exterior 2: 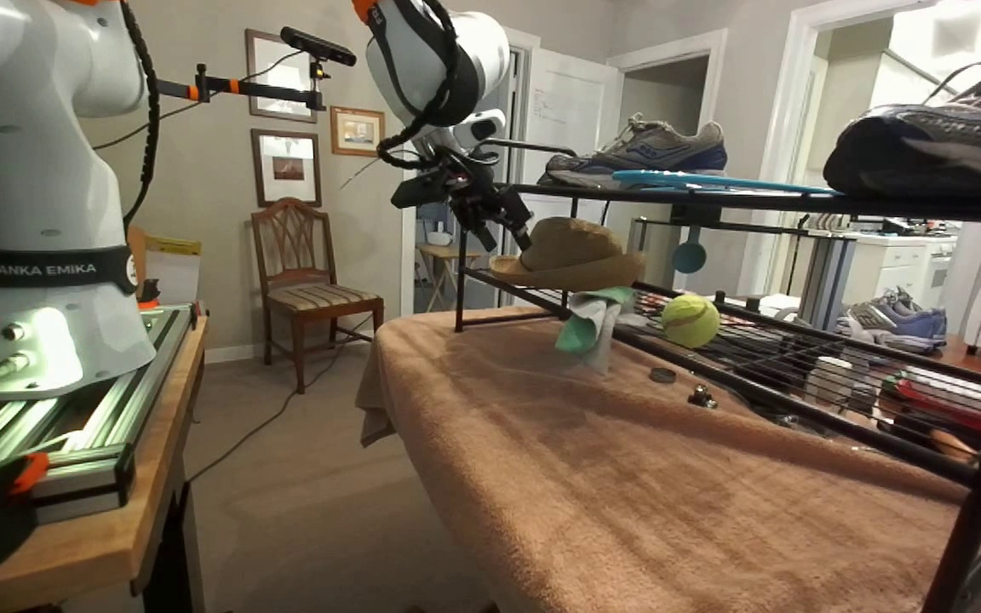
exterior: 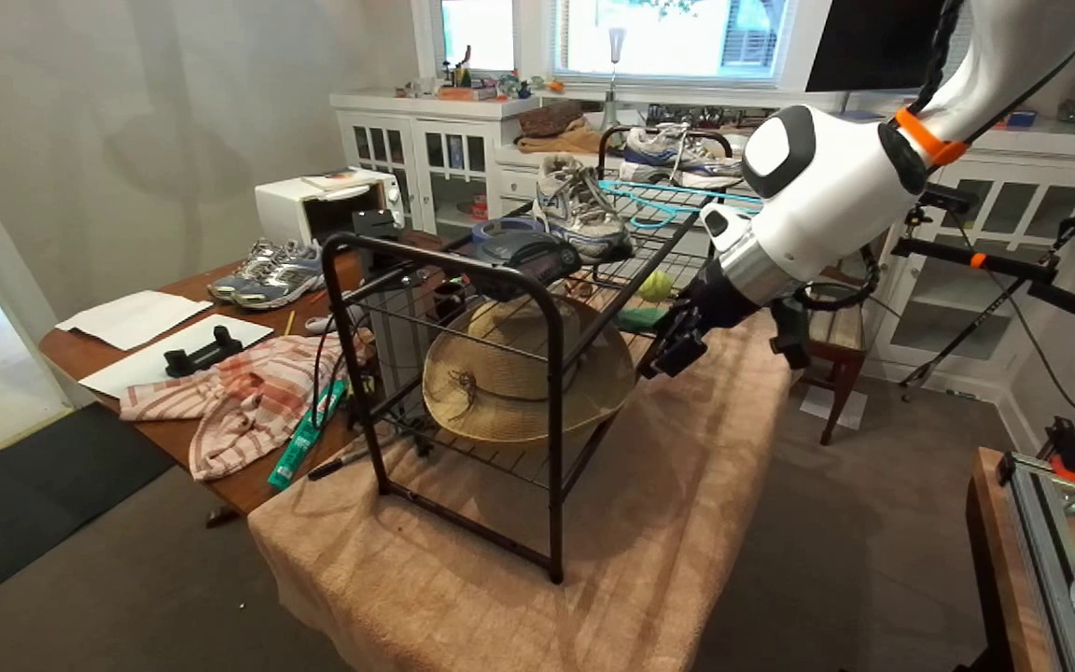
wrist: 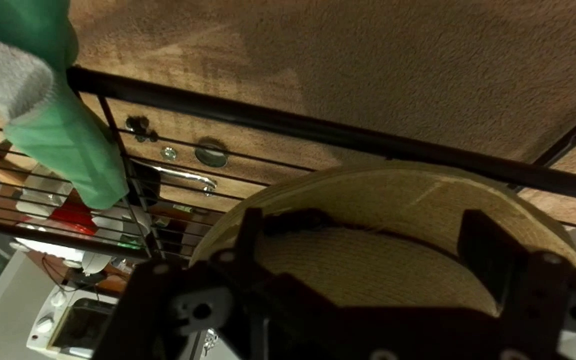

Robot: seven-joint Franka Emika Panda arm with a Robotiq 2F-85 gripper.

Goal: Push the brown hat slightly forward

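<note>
Covered table: draped in tan cloth; I have its near end at 6 o'clock in an exterior view.
Wire rack: black, two shelves, standing on the covered table; main obstruction on my station.
Arm: reaches in from 2 o'clock in an exterior view, toward the rack's long side.
Chair: wooden, well apart from the rack, at its 9 o'clock in an exterior view.
Brown hat: crown up, on the lower shelf at the rack's end. Upper shelf passes over it; I view it through the end-frame bars in an exterior view. Wrist view: shelf rail along its 12 o'clock side.
Gripper: fingers spread wide, nothing clamped that I can see. Position: 3 o'clock of the hat in an exterior view. Contact with the hat: I cannot tell.
Shoes: upper shelf, 1 o'clock from the hat in an exterior view.
Dark device: upper shelf, 12 o'clock from the hat in an exterior view; type unclear to me.
Green-and-grey cloth: hangs over the rail, 10 o'clock from the hat in the wrist view.
Tennis ball: lower shelf, near the hat, at its 4 o'clock in an exterior view.
</note>
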